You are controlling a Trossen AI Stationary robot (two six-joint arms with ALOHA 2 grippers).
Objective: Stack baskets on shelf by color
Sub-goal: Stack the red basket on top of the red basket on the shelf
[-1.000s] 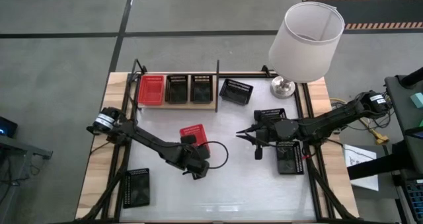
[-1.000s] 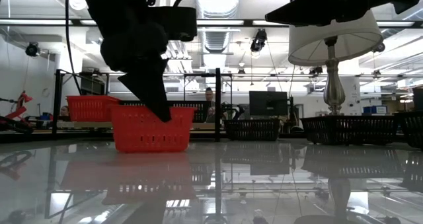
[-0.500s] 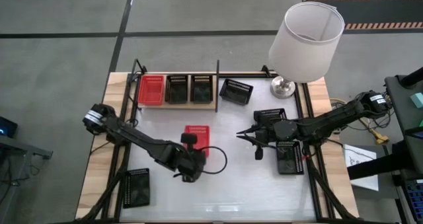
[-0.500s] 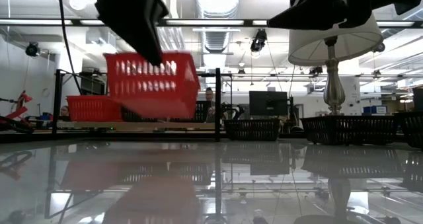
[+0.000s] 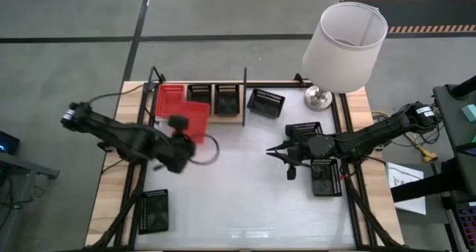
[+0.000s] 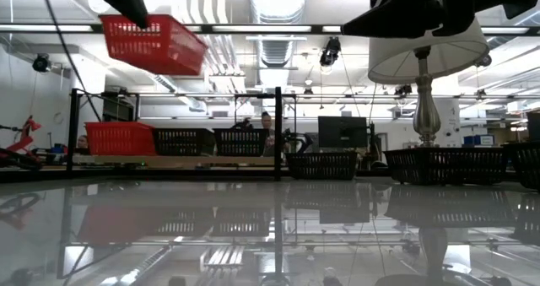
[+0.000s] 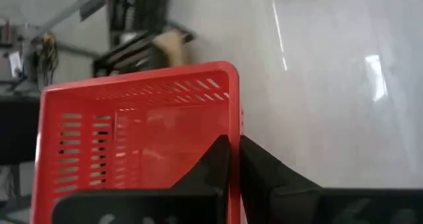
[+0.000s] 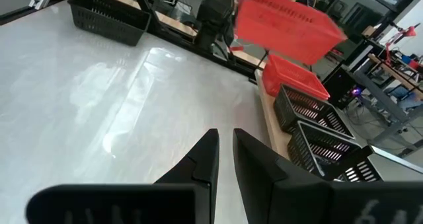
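Observation:
My left gripper is shut on a red basket and holds it high in the air, just near of the shelf's left end. The shelf, a light-wood board at the table's far side, carries another red basket and two black baskets in a row. My right gripper hovers level over the table's right half, its fingers nearly together with nothing between them. My left gripper pinches one side wall of the red basket at its rim, one finger inside the basket and one outside. The fingers come slanting down from above. The basket is lifted clear of the table and tilted, its right end lower in the low view.
More black baskets lie about: one right of the shelf, two under the right arm, one at the near left corner. A lamp with a white shade stands at the far right. The table's middle is bare.
My left gripper has lifted the red basket off the table's middle. It has carried the basket up and toward the far left, to the shelf's left end, rolling its wrist on the way. The basket stood level on the table and now hangs tilted.

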